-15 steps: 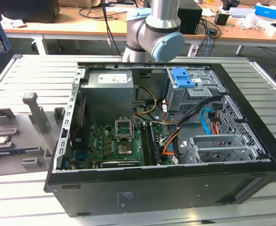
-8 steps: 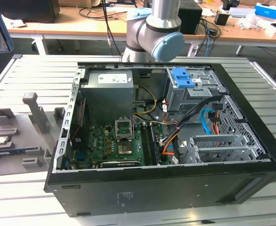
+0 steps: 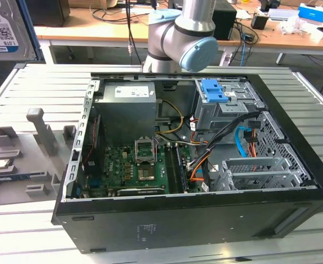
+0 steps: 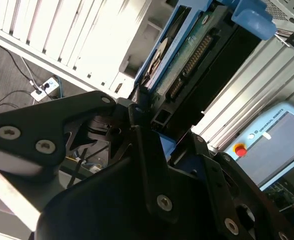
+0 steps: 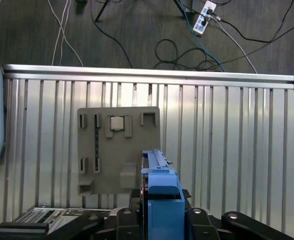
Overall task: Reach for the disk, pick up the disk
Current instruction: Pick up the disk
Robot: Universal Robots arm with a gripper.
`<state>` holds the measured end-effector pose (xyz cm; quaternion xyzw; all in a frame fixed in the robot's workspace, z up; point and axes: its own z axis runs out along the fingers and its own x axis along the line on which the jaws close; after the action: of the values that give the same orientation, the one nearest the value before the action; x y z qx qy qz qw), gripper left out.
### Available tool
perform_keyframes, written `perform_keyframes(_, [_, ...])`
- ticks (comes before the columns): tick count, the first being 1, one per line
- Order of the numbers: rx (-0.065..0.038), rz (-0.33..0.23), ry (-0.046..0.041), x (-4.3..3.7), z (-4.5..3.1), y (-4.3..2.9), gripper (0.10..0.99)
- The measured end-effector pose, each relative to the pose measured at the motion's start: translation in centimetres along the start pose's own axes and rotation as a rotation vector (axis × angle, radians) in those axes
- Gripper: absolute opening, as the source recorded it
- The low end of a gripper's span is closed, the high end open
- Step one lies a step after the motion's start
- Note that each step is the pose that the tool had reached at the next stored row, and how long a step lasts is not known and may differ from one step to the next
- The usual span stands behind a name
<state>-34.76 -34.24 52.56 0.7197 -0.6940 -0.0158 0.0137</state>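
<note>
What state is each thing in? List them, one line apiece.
gripper: shut on the disk.
disk: held edge-on, raised above the table, outside the computer case.
computer case: on its side, panel off, inside exposed.
blue bracket: seated on the drive cage.
grey fixture plate: flat on the table.

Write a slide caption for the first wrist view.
Pincer clamping the disk edge-on, blue carrier rail facing the camera, over a grey fixture tray on the slatted metal table.
</note>
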Motion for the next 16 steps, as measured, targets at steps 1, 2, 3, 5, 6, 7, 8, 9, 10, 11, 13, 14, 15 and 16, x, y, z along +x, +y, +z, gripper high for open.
perform_keyframes(1, [0.0,0.0,0.0001,0.02,-0.03,-0.55,0.365])
perform_keyframes(2, [-0.001,0.0,0.0,0.03,-0.04,-0.89,0.365])
perform_keyframes(3, [-0.001,0.0,0.0,0.04,-0.05,-1.2,0.365])
perform_keyframes(5, [-0.001,0.0,0.0,0.07,-0.09,-2.18,0.365])
perform_keyframes(6, [-0.002,0.0,0.0,0.09,-0.12,-2.76,0.365])
perform_keyframes(7, [-0.002,0.0,0.0,0.1,-0.13,-3.11,0.365])
perform_keyframes(8, [-0.002,0.0,0.0,0.11,-0.14,-3.42,0.365])
perform_keyframes(9, [-0.002,0.0,-0.0001,0.12,-0.15,-3.66,0.365])
perform_keyframes(10, [-0.002,0.0,-0.0001,0.13,-0.17,-4.01,0.365])
perform_keyframes(11, [-0.002,0.0,0.0,0.15,-0.19,-4.58,0.365])
perform_keyframes(13, [-0.003,0.0,-0.0001,0.19,-0.24,-5.91,0.365])
perform_keyframes(14, [-0.003,0.0,-0.0001,0.2,-0.26,-6.18,0.365])
perform_keyframes(15, [-0.003,0.0,-0.0001,0.22,-0.28,-6.7,0.365])
perform_keyframes(16, [-0.003,0.0,0.0,0.23,-0.3,-7.02,0.365])
